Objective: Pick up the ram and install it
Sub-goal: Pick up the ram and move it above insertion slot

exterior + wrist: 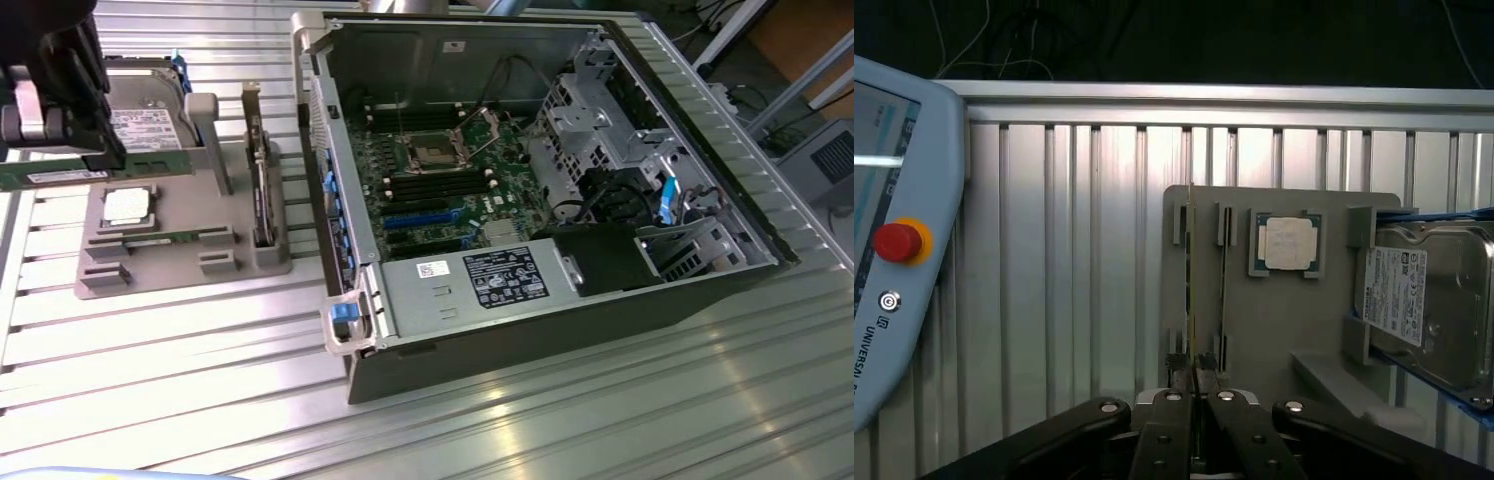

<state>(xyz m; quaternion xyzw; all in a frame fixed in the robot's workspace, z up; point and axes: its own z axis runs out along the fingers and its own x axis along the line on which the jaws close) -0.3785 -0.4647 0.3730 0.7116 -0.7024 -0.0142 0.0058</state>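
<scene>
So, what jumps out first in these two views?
The open computer case, motherboard exposed, dominates the exterior view's centre and right. At that view's far left the gripper is shut on the green ram, by the gray parts holder with a processor chip and hard drive.

Clearance: holder to open case

Bare ridged surface (200, 380) runs along the grey holder (160, 272) and the open computer case (534, 350), so there is room to pass in front of both. The upright expansion card (260, 190) stands between the pincer (1197, 378), clamped on the ram (54, 176), and the case wall. The hard drive (140, 120) is just beside. A blue latch (344, 315) juts at the case corner. Inside, cables (514, 80) and a drive cage (601, 110) crowd the board. A teach pendant (894, 250) lies well apart from the holder.
</scene>
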